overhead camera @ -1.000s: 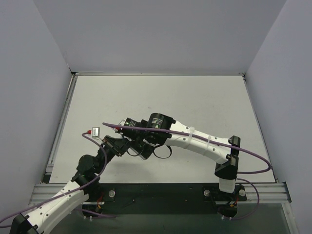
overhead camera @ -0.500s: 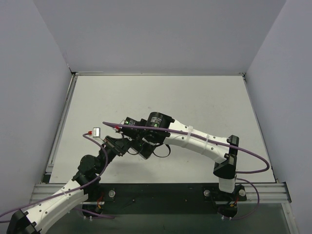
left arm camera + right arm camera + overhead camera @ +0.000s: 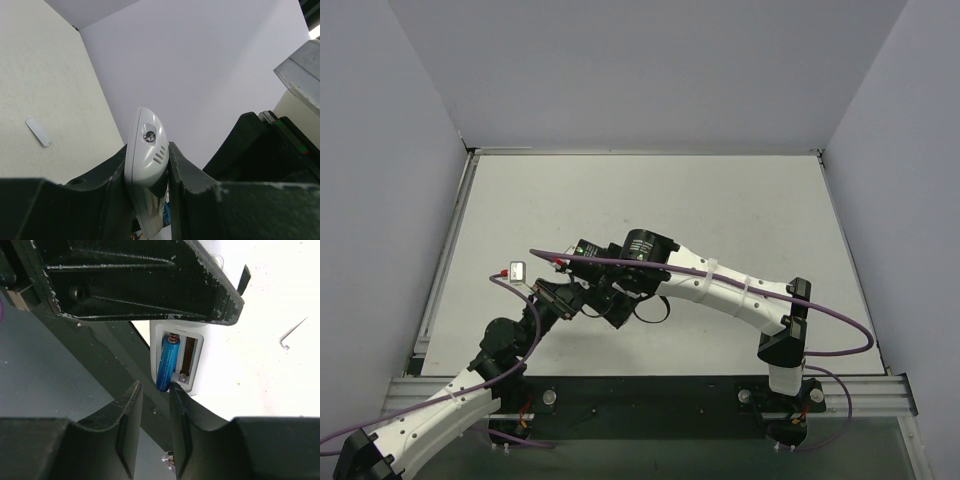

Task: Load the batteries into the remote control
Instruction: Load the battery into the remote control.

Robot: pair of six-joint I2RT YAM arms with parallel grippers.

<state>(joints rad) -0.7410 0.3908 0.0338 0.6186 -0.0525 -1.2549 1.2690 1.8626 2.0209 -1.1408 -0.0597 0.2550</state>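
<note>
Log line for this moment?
left end effector: clamps remote control | battery: one inserted, other slot empty | right end effector: at battery

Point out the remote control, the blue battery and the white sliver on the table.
remote control [image 3: 145,160]: left wrist view, rounded white end.
blue battery [image 3: 167,362]: right wrist view, middle of the cell.
white sliver [image 3: 38,132]: left wrist view, its centre.

One battery [image 3: 167,362] lies in the remote control [image 3: 200,367]'s compartment.
</note>
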